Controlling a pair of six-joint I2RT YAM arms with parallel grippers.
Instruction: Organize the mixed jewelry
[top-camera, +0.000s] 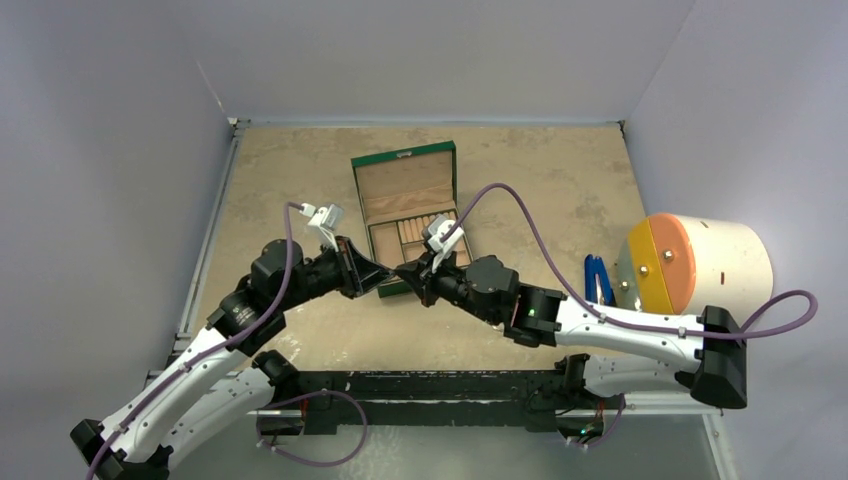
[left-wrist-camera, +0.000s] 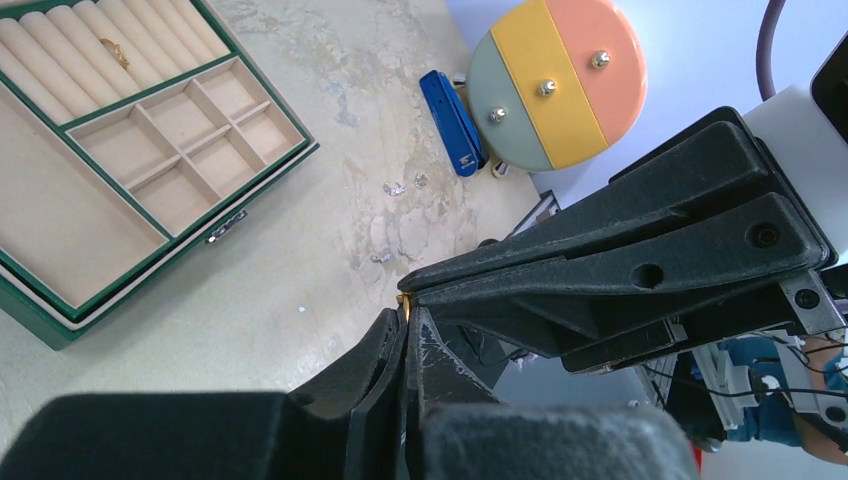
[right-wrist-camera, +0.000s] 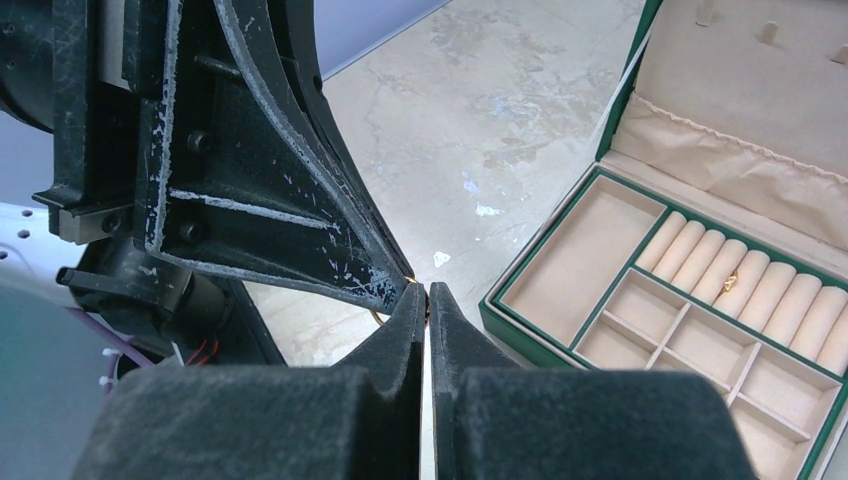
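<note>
— Where is the jewelry?

— Just in front of the green box (left-wrist-camera: 60, 335), lifted off the desk (left-wrist-camera: 300, 230). The left pincer (left-wrist-camera: 405, 320) is clamped fully shut, and a gold piece (left-wrist-camera: 403, 300) glints at its tip. The right pincer (right-wrist-camera: 425, 300), also fully closed, meets it tip to tip. Both seem to pinch the piece. One gold ring (left-wrist-camera: 113, 52) sits in the box's ring rolls, and silver bits (left-wrist-camera: 395, 187) lie on the desk right of the box.

— How do they pass it cleanly?

— I'd make sure one grip is firm before the other lets go, and do it over the box.

— What's unclear?

— The piece is nearly buried between the fingers. I can't tell its shape, or which pincer truly holds it.
</note>
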